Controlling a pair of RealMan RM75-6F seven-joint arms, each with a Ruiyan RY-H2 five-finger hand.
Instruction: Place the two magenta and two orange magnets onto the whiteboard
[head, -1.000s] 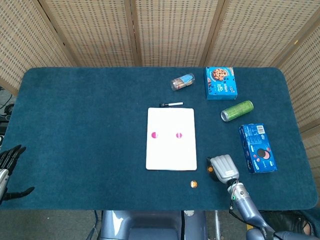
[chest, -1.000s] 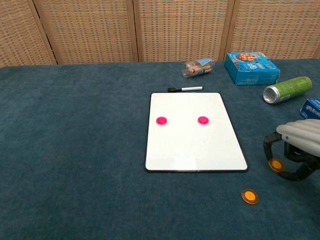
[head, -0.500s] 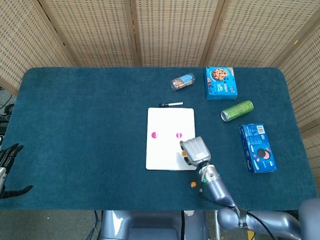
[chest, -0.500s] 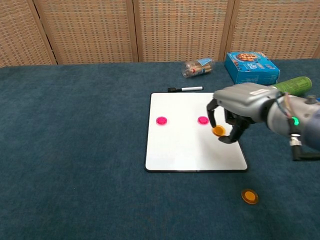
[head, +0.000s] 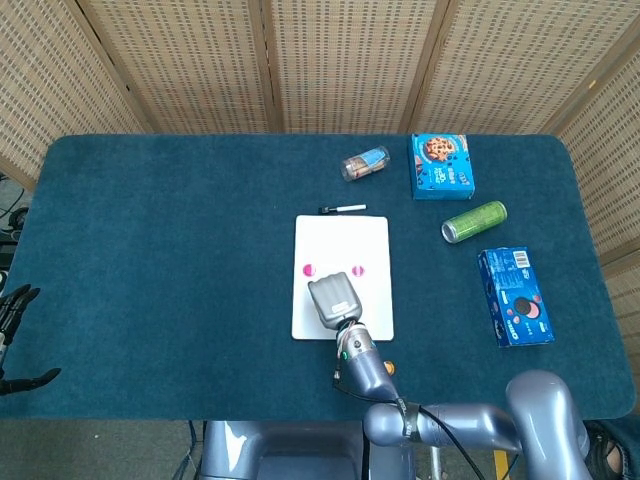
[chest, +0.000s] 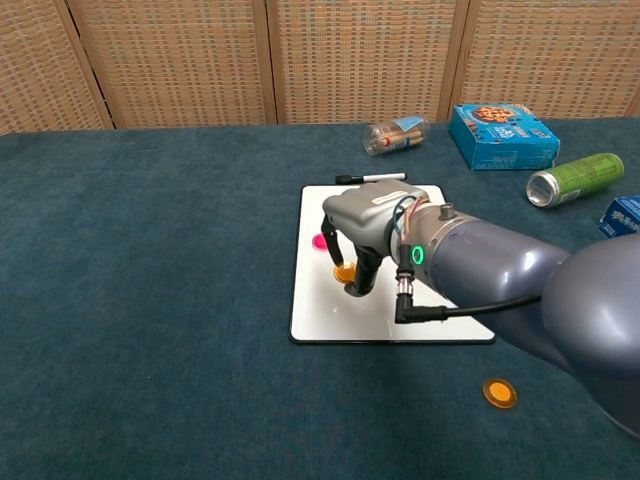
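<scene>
The whiteboard (head: 375, 250) (chest: 320, 312) lies flat at mid-table. My right hand (head: 333, 298) (chest: 362, 232) hovers over its left half and pinches an orange magnet (chest: 345, 272) just above the board. One magenta magnet (head: 308, 270) (chest: 320, 241) shows at the hand's left side. The second magenta magnet (head: 357, 270) is hidden behind the hand in the chest view. The other orange magnet (chest: 499, 392) lies on the cloth, off the board's near right corner. My left hand (head: 12, 312) stays at the table's far left edge, fingers apart and holding nothing.
A black marker (head: 343, 209) (chest: 370, 178) lies along the board's far edge. Behind it is a small jar on its side (head: 364, 163). To the right sit a blue cookie box (head: 442, 166), a green can on its side (head: 474, 221) and a blue Oreo box (head: 515, 296).
My right hand lifted an orange magnet from the cloth at the right and carried it leftward across the whiteboard to its left half. The left hand barely moved.
</scene>
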